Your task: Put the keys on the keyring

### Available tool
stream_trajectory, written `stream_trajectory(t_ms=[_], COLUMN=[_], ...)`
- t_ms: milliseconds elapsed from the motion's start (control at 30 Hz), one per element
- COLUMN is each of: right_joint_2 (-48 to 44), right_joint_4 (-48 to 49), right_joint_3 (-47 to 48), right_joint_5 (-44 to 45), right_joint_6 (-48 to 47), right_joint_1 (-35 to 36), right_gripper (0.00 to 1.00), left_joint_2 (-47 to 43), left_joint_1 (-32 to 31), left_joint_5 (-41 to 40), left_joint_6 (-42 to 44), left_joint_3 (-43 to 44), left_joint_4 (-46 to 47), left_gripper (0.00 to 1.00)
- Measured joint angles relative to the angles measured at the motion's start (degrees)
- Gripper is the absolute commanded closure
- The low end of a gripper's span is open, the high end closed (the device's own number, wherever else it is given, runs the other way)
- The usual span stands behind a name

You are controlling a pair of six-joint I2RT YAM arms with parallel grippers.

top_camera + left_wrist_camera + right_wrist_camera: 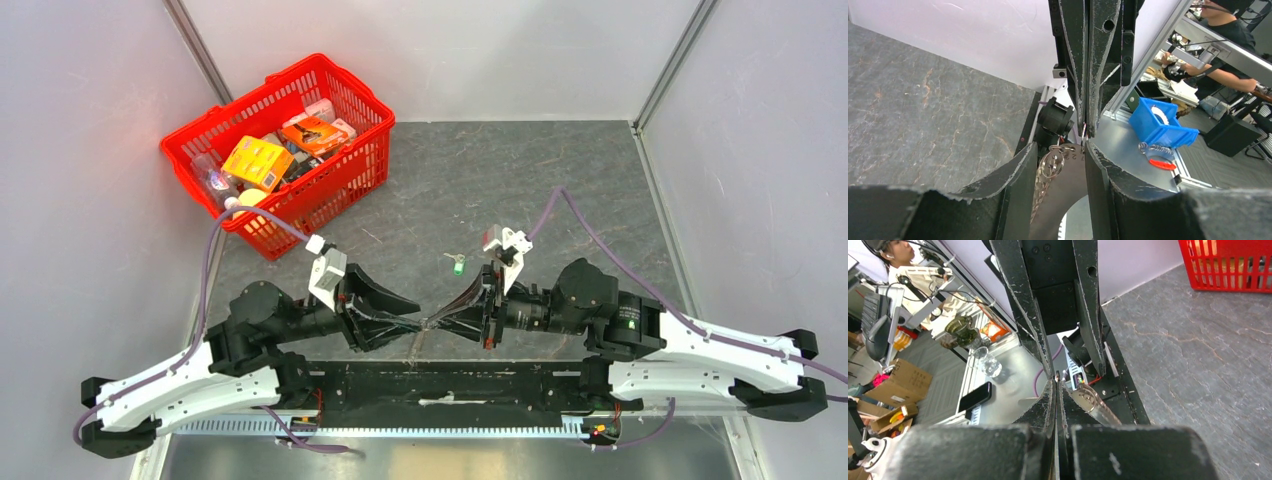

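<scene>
Well, the left gripper [420,313] stands half open, closing on the keyring [1068,182] mid-air; the right gripper [437,322] is pinched shut at its edge; the green key [457,266] lies on the table [560,180] just beyond

We list two grippers, the left gripper [420,312] and the right gripper [432,323]; one green-headed key [457,265]; one keyring [1070,175]; one red basket [330,185], its packets too heaped to number; one blue bin [1153,131]; one table [560,180].
</scene>
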Motion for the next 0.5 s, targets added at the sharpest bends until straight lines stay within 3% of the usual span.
stream_trajectory(t_ms=[500], right_joint_2=[-1.05], right_joint_4=[6.47], right_joint_3=[-1.53], right_joint_5=[1.11], right_joint_6=[0.7], right_joint_1=[0.2], right_gripper=[1.0], left_joint_2=[0.37], left_joint_1=[0.0], left_joint_5=[0.52], left_joint_6=[-1.77], left_joint_3=[-1.03], left_joint_4=[6.38], left_gripper=[0.59])
